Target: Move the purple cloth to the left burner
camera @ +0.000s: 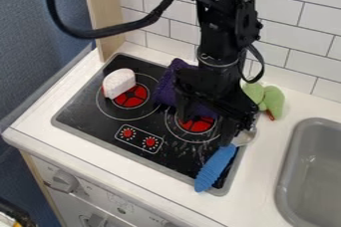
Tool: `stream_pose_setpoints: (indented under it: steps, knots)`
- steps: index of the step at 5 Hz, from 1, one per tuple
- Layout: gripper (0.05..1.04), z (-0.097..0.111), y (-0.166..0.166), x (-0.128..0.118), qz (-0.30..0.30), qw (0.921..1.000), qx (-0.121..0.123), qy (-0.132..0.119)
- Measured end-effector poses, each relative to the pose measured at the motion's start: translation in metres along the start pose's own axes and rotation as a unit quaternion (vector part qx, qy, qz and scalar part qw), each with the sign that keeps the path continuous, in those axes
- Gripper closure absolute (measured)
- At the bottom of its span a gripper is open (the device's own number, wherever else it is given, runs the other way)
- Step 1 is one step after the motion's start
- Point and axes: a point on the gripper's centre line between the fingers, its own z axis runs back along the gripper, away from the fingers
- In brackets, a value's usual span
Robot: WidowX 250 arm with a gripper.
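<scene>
"Where does the camera look from?"

"From above and in front of the counter (266,191), down at a slant. The front panel (100,196) runs off at lower left."

"And which way does it face?"

"Toward the white-tiled wall (293,32) behind, a bit askew: the counter's front edge slopes down to the right."

"How near?"

"Fairly close. The whole outline of the black stovetop (86,116) fits around the middle, its left burner (136,100) just left of centre, but the grey sink (283,171) is cut by the right edge."

"And the left side?"

"A blue surface (40,61) borders the view there."
</scene>
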Motion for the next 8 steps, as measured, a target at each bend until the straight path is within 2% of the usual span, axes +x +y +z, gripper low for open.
stream_pose_setpoints:
  steps: [1, 2, 3, 4, 5, 6, 7, 8]
  knots:
    - [0.083, -0.007, 0.000, -0.002, -0.001, 0.9999, 0.000, 0.013]
    - [0.083, -0.009, 0.023, 0.008, 0.032, 0.9993, 0.002, 0.019]
    - [0.083, -0.010, 0.039, 0.021, 0.042, 0.9989, 0.017, 0.014]
    - [0.083, -0.013, 0.065, 0.040, 0.057, 0.9982, 0.016, -0.007]
    - [0.083, -0.017, 0.070, 0.063, 0.043, 0.9989, 0.014, -0.015]
    - [0.083, -0.018, 0.080, 0.081, 0.042, 0.9986, 0.023, -0.021]
    - [0.083, -0.032, 0.085, 0.097, 0.046, 0.9989, 0.010, -0.011]
    - [0.083, -0.045, 0.092, 0.099, 0.055, 0.9985, 0.002, 0.000]
